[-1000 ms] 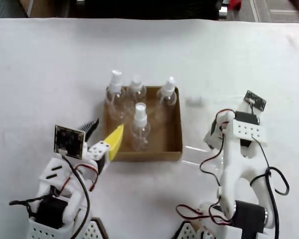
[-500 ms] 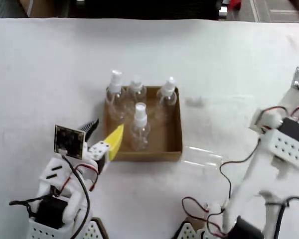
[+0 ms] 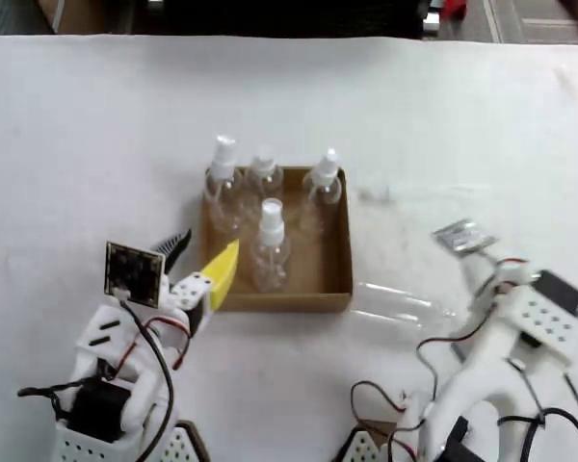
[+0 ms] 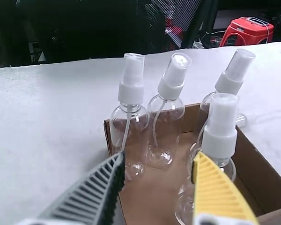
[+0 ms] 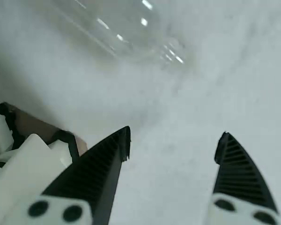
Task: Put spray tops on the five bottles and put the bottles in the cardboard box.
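On the white-covered table (image 3: 96, 125), we see the two arms parked at the near edge. The left gripper (image 3: 207, 245) sits just off the near left corner of the cardboard box (image 3: 279, 301). Its grey and yellow jaws are spread apart and grasp nothing; in its wrist view the left gripper (image 4: 157, 164) faces into the box (image 4: 253, 173). The right arm (image 3: 520, 318) stands well to the right of the box. Its right gripper (image 5: 174, 133) hangs released above bare cloth, black jaws wide.

Four clear bottles (image 3: 270, 245) stand upright in the box, each wearing a white spray top: three along the far wall and one nearer the middle (image 4: 215, 154). The fifth bottle (image 3: 395, 298) lies on its side on the cloth, just right of the box's near corner and ahead of the right gripper's jaws (image 5: 117, 28).
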You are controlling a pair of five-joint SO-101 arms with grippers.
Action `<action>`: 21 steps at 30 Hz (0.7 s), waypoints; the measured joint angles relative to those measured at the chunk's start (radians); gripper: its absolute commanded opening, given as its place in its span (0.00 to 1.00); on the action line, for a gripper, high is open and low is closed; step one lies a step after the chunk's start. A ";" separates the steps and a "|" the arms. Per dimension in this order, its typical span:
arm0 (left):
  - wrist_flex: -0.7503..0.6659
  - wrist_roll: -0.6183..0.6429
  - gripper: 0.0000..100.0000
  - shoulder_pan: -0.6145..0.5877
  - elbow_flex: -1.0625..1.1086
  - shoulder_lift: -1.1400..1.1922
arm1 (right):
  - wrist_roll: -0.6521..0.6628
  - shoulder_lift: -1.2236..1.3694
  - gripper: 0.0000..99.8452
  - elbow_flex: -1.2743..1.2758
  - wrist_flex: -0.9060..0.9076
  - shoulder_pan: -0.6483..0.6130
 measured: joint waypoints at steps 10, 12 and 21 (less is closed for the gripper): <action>0.000 0.000 0.22 0.000 0.000 0.000 | -0.068 0.000 0.27 0.112 -0.304 -0.080; 0.000 0.000 0.22 0.000 0.000 0.000 | -0.071 0.012 0.27 0.112 -0.353 -0.081; 0.000 0.000 0.22 0.000 0.000 0.000 | -0.368 0.244 0.27 0.017 -0.595 -0.112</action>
